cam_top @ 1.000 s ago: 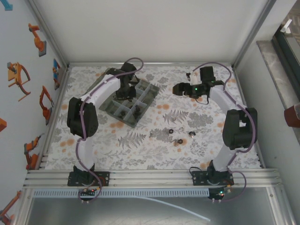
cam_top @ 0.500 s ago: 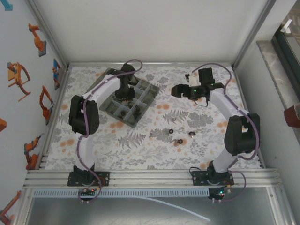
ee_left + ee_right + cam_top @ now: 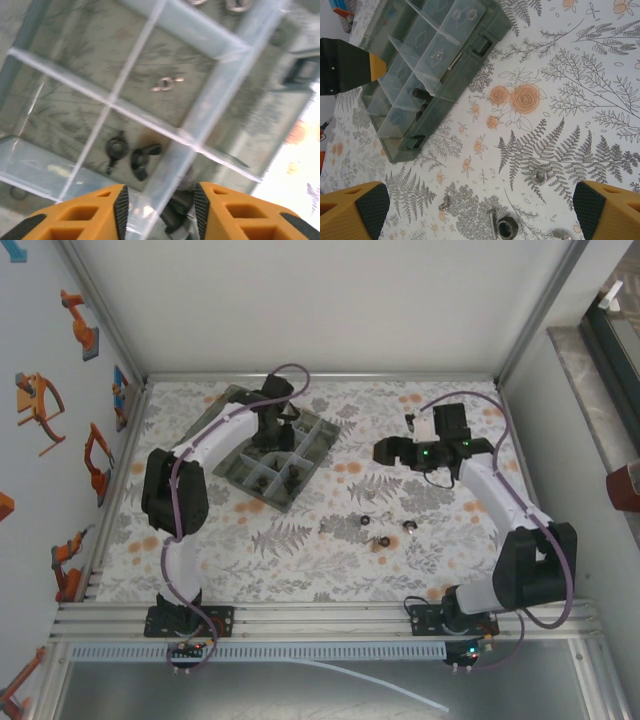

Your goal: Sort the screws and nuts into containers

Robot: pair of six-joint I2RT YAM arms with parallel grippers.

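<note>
Box (image 3: 285,502) sits on fern-print cloth (image 3: 300,550); dark nuts (image 3: 116,148) inside one compartment, loose nuts (image 3: 538,176) on the cloth right of it. Left gripper (image 3: 161,207) hangs over the box, jaws partly spread, a divider (image 3: 200,107) under them. Right gripper (image 3: 479,210), right of the box, spread wide, empty.

The right gripper (image 3: 479,210) is hanging over the fern-printed worktop (image 3: 580,75) with its pads (image 3: 370,205) spread wide. A ring nut (image 3: 538,176) is lying between them, and a bigger hex nut (image 3: 506,227) is sitting closer in. Ahead and to the left, the organiser box (image 3: 451,97) is showing its containers (image 3: 440,55).
</note>
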